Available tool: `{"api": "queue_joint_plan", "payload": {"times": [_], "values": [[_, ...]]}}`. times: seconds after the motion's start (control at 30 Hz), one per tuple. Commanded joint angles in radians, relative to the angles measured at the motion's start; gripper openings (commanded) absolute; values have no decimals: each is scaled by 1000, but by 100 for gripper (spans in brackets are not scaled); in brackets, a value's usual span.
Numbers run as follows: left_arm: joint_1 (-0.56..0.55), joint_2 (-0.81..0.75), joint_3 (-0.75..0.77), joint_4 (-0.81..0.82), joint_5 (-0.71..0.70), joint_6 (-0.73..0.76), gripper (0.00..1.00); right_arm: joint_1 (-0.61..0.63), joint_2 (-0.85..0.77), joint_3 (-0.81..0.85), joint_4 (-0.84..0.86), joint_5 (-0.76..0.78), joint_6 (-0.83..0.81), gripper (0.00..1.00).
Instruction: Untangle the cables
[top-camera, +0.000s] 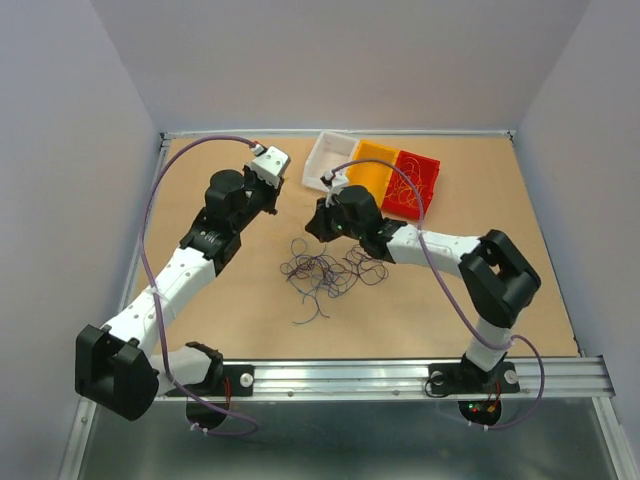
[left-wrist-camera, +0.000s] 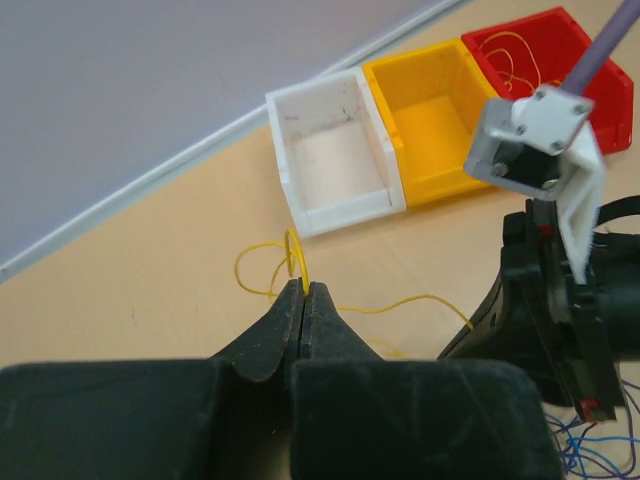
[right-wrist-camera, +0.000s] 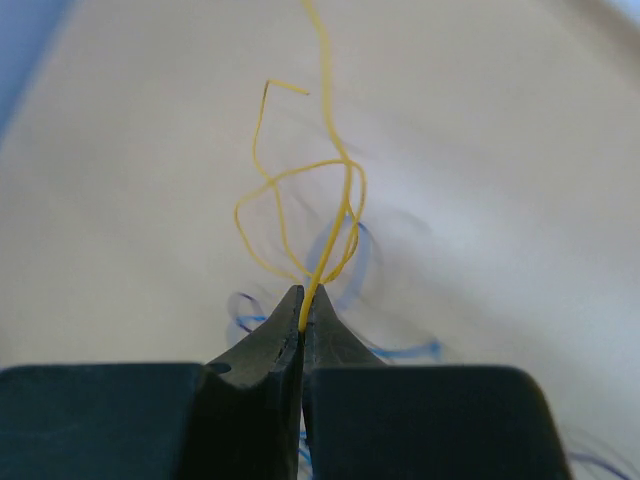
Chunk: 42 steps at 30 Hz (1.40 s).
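Right pincer (right-wrist-camera: 303, 302) grips yellow cable (right-wrist-camera: 346, 195) running straight ahead.

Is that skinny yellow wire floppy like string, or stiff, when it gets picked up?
Probably springy rather than limp: the yellow wire stands in curls and loops above the right gripper instead of drooping. It looks very light, since it is hair-thin. It may slip out easily, because the right gripper and the left gripper each pinch it only at their shut tips.

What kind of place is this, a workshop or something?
Probably a robotics lab test cell: a wooden tabletop boxed in by plain walls, two robot arms bolted to a metal rail, small plastic bins and tangled thin wires.
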<state>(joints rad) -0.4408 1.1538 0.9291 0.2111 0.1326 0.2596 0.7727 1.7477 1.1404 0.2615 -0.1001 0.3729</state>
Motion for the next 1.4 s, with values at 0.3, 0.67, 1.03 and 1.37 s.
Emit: {"api": "queue_joint_plan", "payload": {"times": [0.3,0.67,1.03,1.37], "values": [[14,43,-4,7,197,7,0,-55,-223,-19,-122,-92,-9,0],[14,26,-12,-7,337,27,0,-55,-189,94,-111,-110,-90,1],[14,260,190,-64,220,40,0,-55,-94,169,-79,78,-272,1],[16,556,514,-147,315,67,0,-134,15,251,-80,316,-143,1]]}}
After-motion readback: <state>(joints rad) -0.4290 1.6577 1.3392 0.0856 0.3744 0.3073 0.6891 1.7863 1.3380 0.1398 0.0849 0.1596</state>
